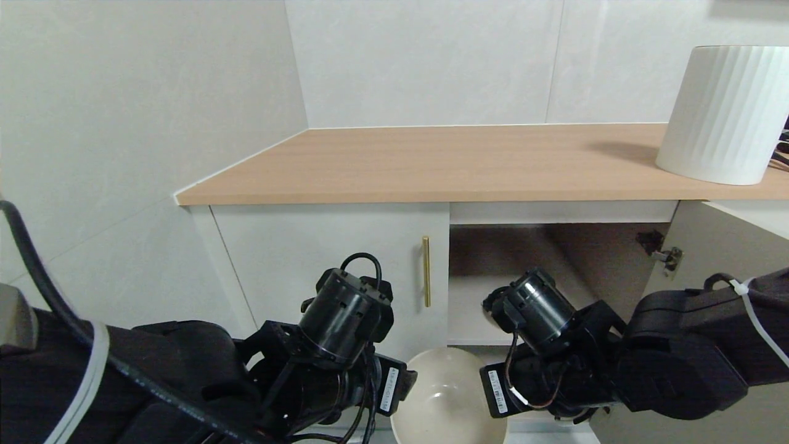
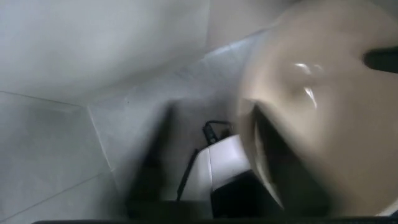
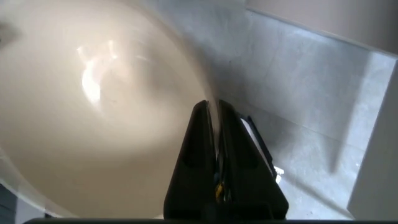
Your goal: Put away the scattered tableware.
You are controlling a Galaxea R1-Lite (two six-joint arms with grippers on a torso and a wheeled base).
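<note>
as right end effector [image 3: 214,115] grips bowl [image 1: 445,394], cabinet [image 1: 592,265] open

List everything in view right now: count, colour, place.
bowl: one, cream, low in front of the open cabinet, between the two grippers
container: one, white, ribbed, on the counter's right end
counter: one, light wood, on top of the cabinet
cabinet: one, white, under the counter
shut door: one, white, cabinet's left half
open door: one, white, swung out at the right
handle: one, gold, upright on the shut door
hinge: one, metal, by the open door
left gripper: one, black, at the bowl's left rim
right gripper: one, black, shut on the bowl's right rim
</note>
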